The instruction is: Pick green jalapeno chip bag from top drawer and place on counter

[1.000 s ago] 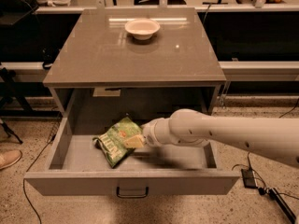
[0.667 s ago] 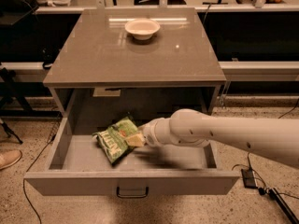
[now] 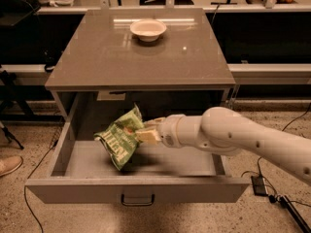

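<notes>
The jaws are clamped on the right edge of the green jalapeno chip bag (image 3: 120,138), just left of the frame's centre. The gripper (image 3: 148,132) (its pale fingers pinch the crinkled foil from the side) holds the bag tilted, top corner pointing up and lower end hanging toward the drawer floor, where a dark shadow lies under it. The bag sits inside the open top drawer (image 3: 136,189), in its left half. The white arm (image 3: 233,135) reaches in from the right edge of the frame. Above the drawer, the counter (image 3: 112,57) fills the upper middle, with a white bowl (image 3: 148,29) near its far edge, well apart from the bag.
</notes>
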Available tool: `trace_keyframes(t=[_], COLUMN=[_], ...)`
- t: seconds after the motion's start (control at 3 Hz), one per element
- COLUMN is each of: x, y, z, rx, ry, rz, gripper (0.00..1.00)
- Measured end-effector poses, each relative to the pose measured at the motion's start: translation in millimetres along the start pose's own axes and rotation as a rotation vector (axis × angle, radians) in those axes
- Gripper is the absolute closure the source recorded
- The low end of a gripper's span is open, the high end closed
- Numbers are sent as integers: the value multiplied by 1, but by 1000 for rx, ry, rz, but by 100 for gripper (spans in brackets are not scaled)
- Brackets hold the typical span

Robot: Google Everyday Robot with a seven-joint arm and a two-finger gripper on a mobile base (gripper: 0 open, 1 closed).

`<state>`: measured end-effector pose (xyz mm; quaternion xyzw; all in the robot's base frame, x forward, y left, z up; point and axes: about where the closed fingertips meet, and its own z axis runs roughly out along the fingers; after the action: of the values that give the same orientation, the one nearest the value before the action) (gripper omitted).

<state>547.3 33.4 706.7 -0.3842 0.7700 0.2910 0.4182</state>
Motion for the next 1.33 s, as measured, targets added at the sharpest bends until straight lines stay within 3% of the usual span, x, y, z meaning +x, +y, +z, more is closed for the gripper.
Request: trace_keyframes(t=[0.33,0.67,1.0,1.33], x=[-41,-35,-35,-67], y=[36,26,26,7], z=[-47,-72,-72,-79], rx=[-34,11,12,44], ry=[-98,-116,-115,-219], rz=[-78,-73,-72,-104], gripper=[100,100,100,100])
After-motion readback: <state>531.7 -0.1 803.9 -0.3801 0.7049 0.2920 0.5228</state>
